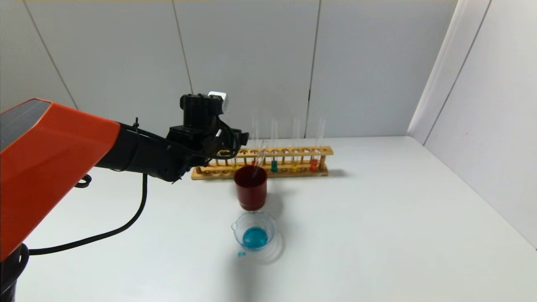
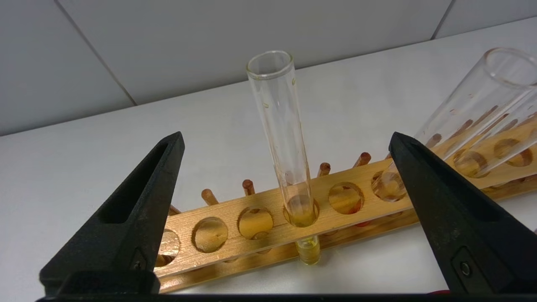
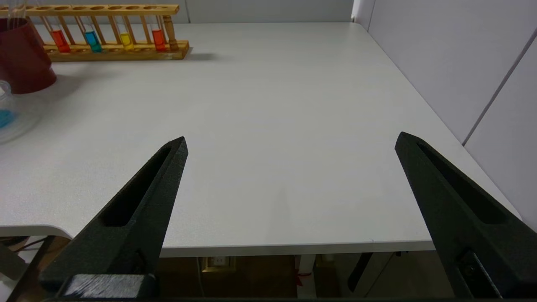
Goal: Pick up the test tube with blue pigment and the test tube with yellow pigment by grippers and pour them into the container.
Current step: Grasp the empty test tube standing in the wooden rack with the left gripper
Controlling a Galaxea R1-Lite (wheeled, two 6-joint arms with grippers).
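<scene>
My left gripper (image 2: 286, 140) spread wide at the wooden rack (image 2: 361, 201), straddling the test tube with yellow pigment (image 2: 282, 138), upright in its hole. Container (image 1: 254, 232) holds blue liquid near the red cup (image 1: 251, 187). My right gripper (image 3: 291, 142) wide, empty, at the table's (image 3: 293, 105) near edge.

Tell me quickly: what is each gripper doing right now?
Left gripper: open, around the yellow tube in the rack.
Right gripper: open, holding nothing.

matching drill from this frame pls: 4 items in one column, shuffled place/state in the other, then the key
1. left gripper
2. beaker
3. red cup
4. right gripper

A. holds blue liquid
B. open, at the near table edge, around nothing
C. has an empty tube leaning in it
D. open, either side of the yellow tube in the rack

Pairs: 1-D, 2-A, 3-C, 4-B
</scene>
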